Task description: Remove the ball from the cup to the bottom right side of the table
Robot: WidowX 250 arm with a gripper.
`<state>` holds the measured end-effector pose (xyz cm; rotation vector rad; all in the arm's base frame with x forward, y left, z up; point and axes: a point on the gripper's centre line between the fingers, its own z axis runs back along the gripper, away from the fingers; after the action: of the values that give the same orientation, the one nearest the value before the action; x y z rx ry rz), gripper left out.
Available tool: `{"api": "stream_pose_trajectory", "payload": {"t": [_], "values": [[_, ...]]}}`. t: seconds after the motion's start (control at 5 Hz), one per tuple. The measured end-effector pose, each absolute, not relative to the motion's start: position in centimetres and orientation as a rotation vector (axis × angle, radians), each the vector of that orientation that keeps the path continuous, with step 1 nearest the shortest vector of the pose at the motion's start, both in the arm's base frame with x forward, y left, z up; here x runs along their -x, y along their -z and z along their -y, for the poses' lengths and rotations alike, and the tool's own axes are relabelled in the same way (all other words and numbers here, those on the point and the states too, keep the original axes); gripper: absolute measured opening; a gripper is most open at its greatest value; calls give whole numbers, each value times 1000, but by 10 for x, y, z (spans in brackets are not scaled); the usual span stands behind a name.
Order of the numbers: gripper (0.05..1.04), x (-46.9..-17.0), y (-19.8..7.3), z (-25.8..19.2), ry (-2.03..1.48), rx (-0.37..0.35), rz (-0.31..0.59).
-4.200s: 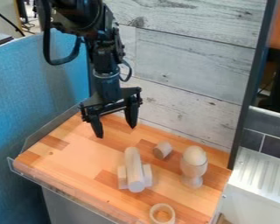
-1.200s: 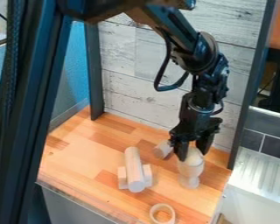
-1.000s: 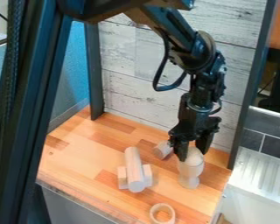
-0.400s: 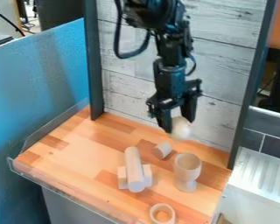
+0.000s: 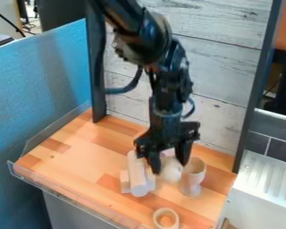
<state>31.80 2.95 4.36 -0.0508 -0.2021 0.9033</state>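
Ball (image 5: 171, 174) is grasped by the gripper (image 5: 168, 166), the goblet-shaped cup (image 5: 192, 174) just beside, camera-right. From gripper, bottom right of table (image 5: 200, 208) lies camera-right and nearer the camera.

Smooth, matt pale-wood cup (image 5: 191, 179)

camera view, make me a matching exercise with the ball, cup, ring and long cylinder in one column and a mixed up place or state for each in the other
Column one
1. ball
2. cup
3. ring
4. long cylinder

Column two
A. lying down, with a small block showing on each side of it
B. near the front edge of the table, hole facing up
C. between the fingertips of the gripper
D. standing upright on its foot

Right pairs: 1-C, 2-D, 3-B, 4-A
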Motion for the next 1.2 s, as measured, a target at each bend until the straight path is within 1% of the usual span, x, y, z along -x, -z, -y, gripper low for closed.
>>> {"api": "stream_pose_trajectory", "payload": {"t": [0.2,0.4,0.6,0.8,1.2], "values": [[699,-301,-27,-24,-845,31,238],[699,-299,-23,-20,-831,27,248],[699,-299,-22,-17,-827,9,257],[699,-299,-10,-15,-832,-30,253],[699,-297,2,-12,-829,-64,274]]}}
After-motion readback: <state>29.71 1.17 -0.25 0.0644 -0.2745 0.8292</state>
